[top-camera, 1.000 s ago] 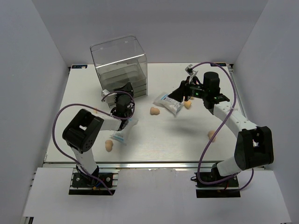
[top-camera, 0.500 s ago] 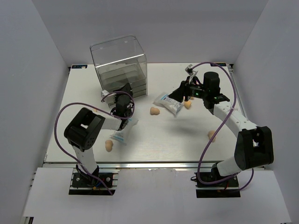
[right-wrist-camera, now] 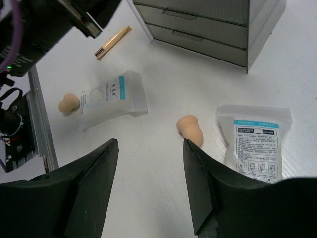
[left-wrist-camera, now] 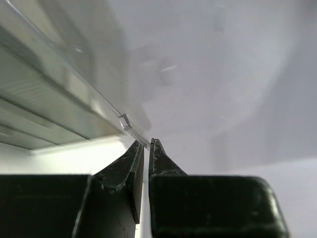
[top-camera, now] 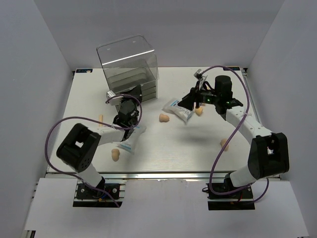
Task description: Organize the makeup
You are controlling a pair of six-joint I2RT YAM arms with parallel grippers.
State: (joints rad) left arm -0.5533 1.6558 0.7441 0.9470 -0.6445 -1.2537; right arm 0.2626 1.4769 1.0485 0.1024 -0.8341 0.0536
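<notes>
The makeup lies scattered on the white table. One white-and-blue packet (top-camera: 178, 110) (right-wrist-camera: 257, 144) lies under my right gripper (top-camera: 190, 101) (right-wrist-camera: 150, 148), which hovers open with nothing between its fingers. A peach sponge (top-camera: 164, 118) (right-wrist-camera: 190, 130) sits just left of that packet. A second packet (top-camera: 131, 139) (right-wrist-camera: 111, 99) and another sponge (top-camera: 115, 154) (right-wrist-camera: 69, 104) lie near the left arm. The thin tan stick (top-camera: 100, 120) (right-wrist-camera: 113, 42) is at the left. My left gripper (top-camera: 131, 94) (left-wrist-camera: 147, 144) is high at the front of the drawer box's clear lid, its jaws pinched on a thin clear plastic edge (left-wrist-camera: 130, 126).
Two more sponges lie on the right, one (top-camera: 199, 111) beside the right gripper and one (top-camera: 224, 144) near the right arm's forearm. The drawer box (right-wrist-camera: 213, 25) has stacked grey drawers. White walls close in the table on three sides.
The left jaws have closed and the left arm's elbow has swung to the left. The box's clear lid has been raised slightly. The right arm has barely moved.
</notes>
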